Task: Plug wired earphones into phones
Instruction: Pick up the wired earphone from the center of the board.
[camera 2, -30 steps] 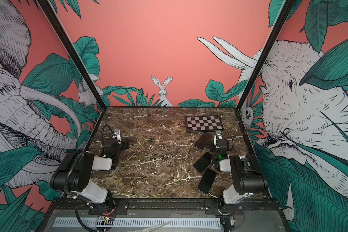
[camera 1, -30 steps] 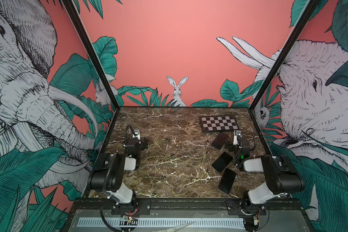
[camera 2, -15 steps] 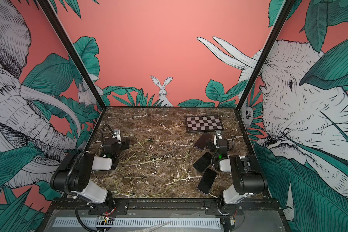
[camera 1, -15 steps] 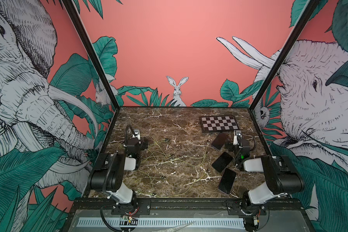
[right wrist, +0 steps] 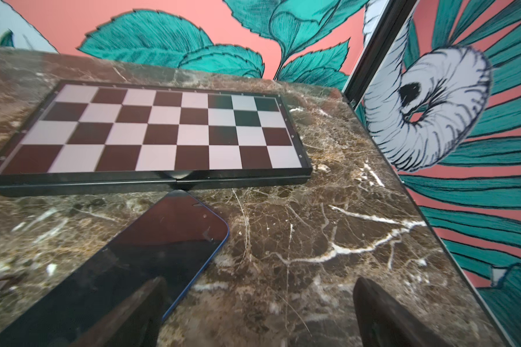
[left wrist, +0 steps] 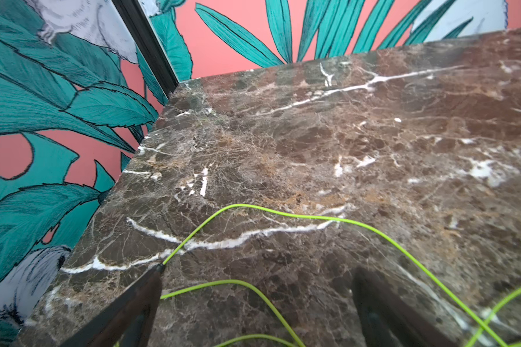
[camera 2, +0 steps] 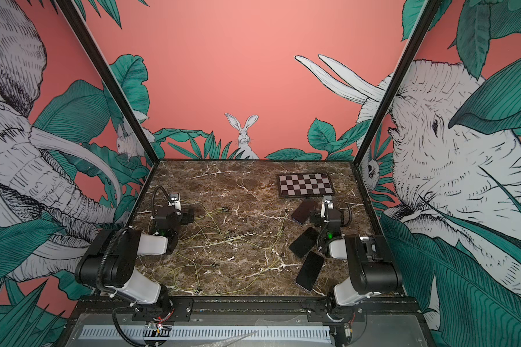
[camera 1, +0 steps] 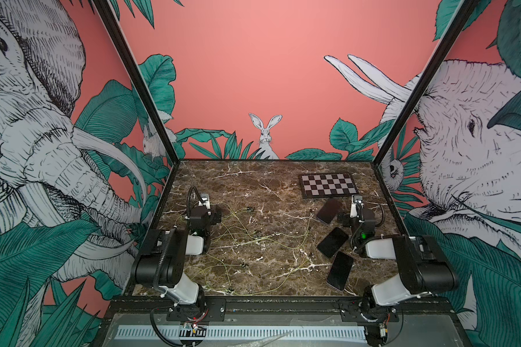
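No plug looks seated: thin yellow-green earphone cords (camera 1: 253, 237) sprawl loose beside three flat glossy black phones (camera 1: 333, 241). The left gripper (left wrist: 259, 270) and right gripper (right wrist: 259, 281) gape wide, holding nothing (all remains).

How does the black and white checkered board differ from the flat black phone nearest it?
The black and white checkered board is patterned and square to the back wall; the flat black phone nearest it is plain and askew. The board is larger than the phone. Both lie flat on the marble table.
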`<state>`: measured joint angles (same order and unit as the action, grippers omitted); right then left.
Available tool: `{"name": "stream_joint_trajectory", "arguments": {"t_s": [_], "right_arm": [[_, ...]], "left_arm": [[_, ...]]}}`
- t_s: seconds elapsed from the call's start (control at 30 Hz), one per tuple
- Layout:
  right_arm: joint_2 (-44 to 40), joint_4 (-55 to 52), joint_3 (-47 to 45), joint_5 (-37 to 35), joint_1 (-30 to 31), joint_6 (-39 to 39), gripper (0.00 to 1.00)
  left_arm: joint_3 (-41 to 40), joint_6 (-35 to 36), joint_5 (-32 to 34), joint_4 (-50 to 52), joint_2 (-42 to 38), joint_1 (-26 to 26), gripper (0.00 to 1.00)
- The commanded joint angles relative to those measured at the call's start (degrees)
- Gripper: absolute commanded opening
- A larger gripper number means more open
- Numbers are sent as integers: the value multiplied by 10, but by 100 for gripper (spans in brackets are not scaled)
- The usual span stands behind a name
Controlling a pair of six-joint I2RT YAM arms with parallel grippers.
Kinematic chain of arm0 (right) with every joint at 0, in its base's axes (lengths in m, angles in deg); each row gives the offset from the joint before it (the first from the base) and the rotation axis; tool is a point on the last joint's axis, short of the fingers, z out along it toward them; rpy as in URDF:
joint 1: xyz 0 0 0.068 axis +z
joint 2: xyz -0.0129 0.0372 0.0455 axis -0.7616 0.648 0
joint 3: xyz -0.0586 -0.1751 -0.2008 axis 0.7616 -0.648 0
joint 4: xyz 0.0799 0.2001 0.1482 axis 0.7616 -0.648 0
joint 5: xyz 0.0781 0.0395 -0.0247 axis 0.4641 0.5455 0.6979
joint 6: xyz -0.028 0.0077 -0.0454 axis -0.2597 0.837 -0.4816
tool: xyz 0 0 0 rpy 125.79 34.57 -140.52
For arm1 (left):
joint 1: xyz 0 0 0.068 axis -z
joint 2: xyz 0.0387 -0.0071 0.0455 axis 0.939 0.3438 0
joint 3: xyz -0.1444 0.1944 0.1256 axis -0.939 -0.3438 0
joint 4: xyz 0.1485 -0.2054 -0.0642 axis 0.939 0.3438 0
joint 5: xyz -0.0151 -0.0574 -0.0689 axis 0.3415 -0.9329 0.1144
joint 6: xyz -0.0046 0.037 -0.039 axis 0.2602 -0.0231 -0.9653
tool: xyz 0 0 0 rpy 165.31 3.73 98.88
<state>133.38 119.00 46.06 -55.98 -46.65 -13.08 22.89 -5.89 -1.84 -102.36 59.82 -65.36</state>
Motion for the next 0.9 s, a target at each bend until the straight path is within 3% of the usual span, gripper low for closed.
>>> {"name": "stream_joint_trajectory", "arguments": {"t_s": [0.0, 0.1, 0.2, 0.3, 0.4, 0.47, 0.57, 0.6, 0.67, 0.77, 0.87], "right_arm": [[-97, 13, -28, -8, 1, -3, 99], [-223, -112, -12, -31, 1, 53, 99], [-318, -387, 76, -78, -1, 201, 99], [-350, -595, 156, -84, -2, 292, 99], [-362, -715, 209, -50, -3, 347, 99], [-369, -788, 240, -25, -3, 380, 99], [-379, -826, 269, 111, -3, 408, 98], [-382, -826, 272, 158, -3, 418, 97], [-385, -829, 272, 211, 0, 429, 89], [-383, -865, 276, 234, 16, 441, 79], [-387, -899, 275, 220, 67, 439, 75]], "left_arm": [[46, 6, 3, 136, -95, 15, 100], [79, -87, 12, 263, -179, 21, 100], [107, -246, -42, 380, -261, 18, 100], [105, -332, -77, 419, -314, 18, 100], [101, -339, -113, 430, -340, 18, 100], [127, -342, -121, 510, -349, 18, 100], [165, -287, -243, 603, -354, 27, 90], [165, -278, -268, 606, -355, 45, 87], [165, -257, -239, 617, -355, 121, 86], [186, -210, -134, 655, -331, 280, 84], [217, -208, -106, 699, -284, 384, 75]]}}
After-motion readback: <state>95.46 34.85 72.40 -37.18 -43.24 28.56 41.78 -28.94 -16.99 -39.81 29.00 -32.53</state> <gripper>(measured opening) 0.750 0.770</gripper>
